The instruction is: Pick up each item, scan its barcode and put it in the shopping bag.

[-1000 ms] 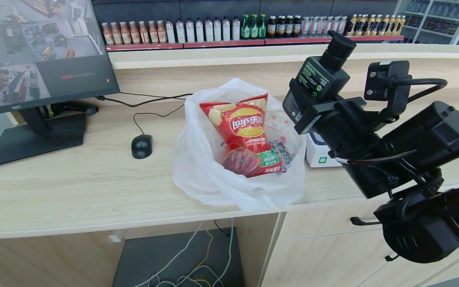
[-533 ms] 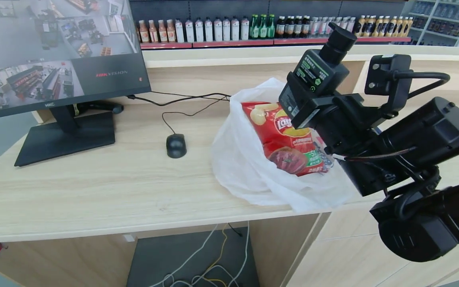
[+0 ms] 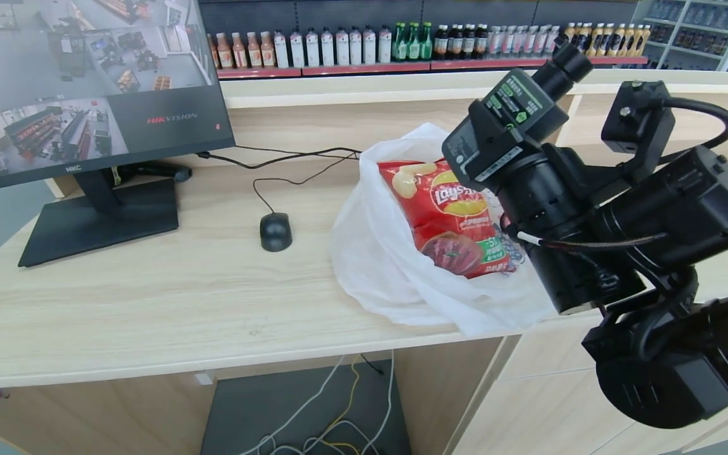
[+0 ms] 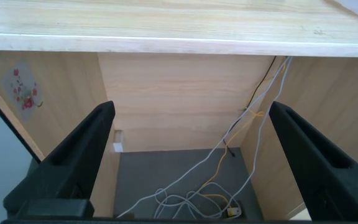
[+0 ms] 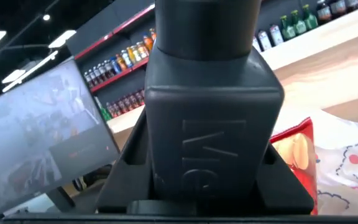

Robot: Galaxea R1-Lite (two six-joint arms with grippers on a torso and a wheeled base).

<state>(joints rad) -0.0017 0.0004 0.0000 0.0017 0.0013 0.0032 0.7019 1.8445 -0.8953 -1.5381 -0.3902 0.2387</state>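
Note:
A white plastic shopping bag [image 3: 383, 272] stands open on the wooden counter [image 3: 149, 291] near its front edge. A red bag of chips [image 3: 455, 215] leans upright inside it, with another printed packet behind. My right gripper [image 3: 528, 174] is raised just right of the bag and is shut on a black bottle with a green-printed label. The right wrist view has the bottle [image 5: 210, 124] up close, with the chips [image 5: 297, 152] beyond. My left gripper [image 4: 188, 162] hangs open in front of the counter, with nothing between its fingers.
A monitor [image 3: 79, 82] on a black stand sits at the counter's back left. A black mouse [image 3: 275, 230] lies between it and the bag, its cable running back. Loose cables [image 4: 229, 168] hang in the recess under the counter. A bottle shelf [image 3: 402, 41] lines the far wall.
The head camera has swung, shifting the whole scene rightward. The right arm has turned the bottle, whose top now points more up and to the right. The bag and chips stay put.

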